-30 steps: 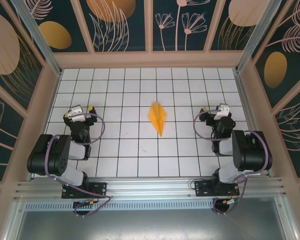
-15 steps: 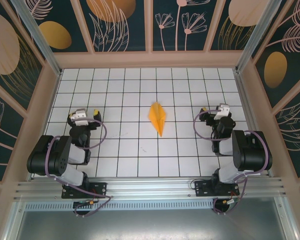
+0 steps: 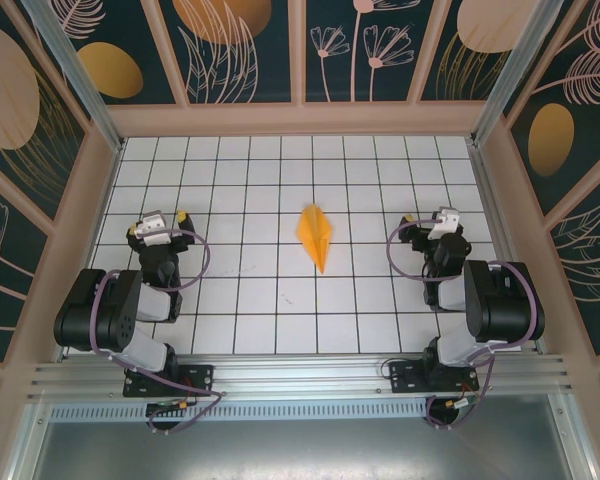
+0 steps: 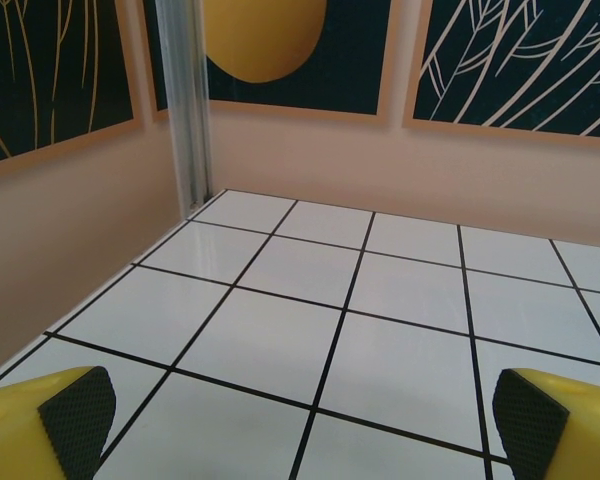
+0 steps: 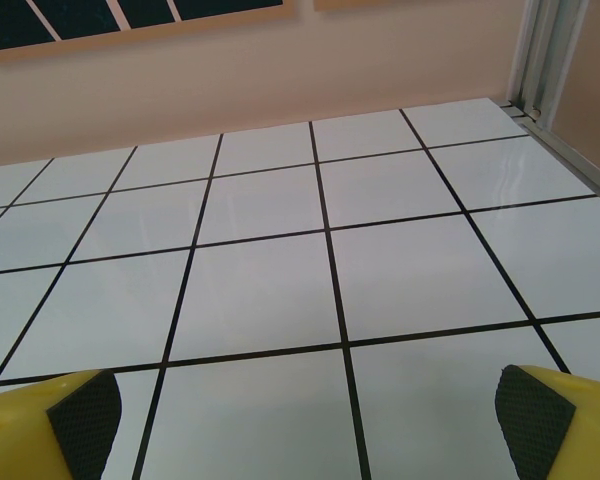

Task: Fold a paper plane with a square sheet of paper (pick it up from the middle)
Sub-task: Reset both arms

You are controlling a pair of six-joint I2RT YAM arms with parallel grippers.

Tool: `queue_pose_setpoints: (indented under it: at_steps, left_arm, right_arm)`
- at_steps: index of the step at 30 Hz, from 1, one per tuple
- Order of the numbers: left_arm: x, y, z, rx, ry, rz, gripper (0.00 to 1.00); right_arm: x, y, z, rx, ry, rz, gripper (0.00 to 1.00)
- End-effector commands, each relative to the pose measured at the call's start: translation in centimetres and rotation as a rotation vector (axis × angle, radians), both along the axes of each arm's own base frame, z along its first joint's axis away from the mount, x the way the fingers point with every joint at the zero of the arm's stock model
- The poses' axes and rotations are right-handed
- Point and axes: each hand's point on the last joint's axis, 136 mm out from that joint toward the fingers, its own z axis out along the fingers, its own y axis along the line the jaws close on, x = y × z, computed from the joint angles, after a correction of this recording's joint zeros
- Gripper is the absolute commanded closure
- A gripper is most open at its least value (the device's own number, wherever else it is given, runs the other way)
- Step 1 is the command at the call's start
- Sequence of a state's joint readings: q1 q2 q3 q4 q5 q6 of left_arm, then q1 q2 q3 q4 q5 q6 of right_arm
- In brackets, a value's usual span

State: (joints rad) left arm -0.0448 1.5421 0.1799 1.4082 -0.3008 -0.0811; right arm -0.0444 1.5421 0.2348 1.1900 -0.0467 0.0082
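Centrally, a folded paper plane [image 3: 317,236] on the tiled table [image 3: 260,300], our left gripper [image 3: 159,220] and right gripper [image 3: 428,220] flanking it, both spread wide, empty

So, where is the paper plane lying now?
In the top view the paper plane lies near the middle of the tiled table, between the left arm and the right arm, touching neither.

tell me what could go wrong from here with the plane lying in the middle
1. The paper plane lies loose on the tiles midway between the arms. The left gripper and right gripper are both open and off to the sides, so nothing pins it and its folds may spring apart.
2. It is thin and low on the smooth table, so it could slide or crumple if a gripper comes in to pinch it.
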Motion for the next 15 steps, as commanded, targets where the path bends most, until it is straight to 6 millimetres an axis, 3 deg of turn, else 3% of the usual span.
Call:
queue_pose_setpoints:
  at_steps: [1,15]
  left_arm:
    - [0.15,0.46,0.34,-0.016,-0.015,0.023,0.02]
    - [0.19,0.44,0.40,-0.016,-0.016,0.022,0.02]
  right_arm:
    - [0.28,0.13,1.38,-0.001,-0.056,0.004,0.01]
    - [0.26,0.12,1.34,0.000,-0.054,0.003,0.01]
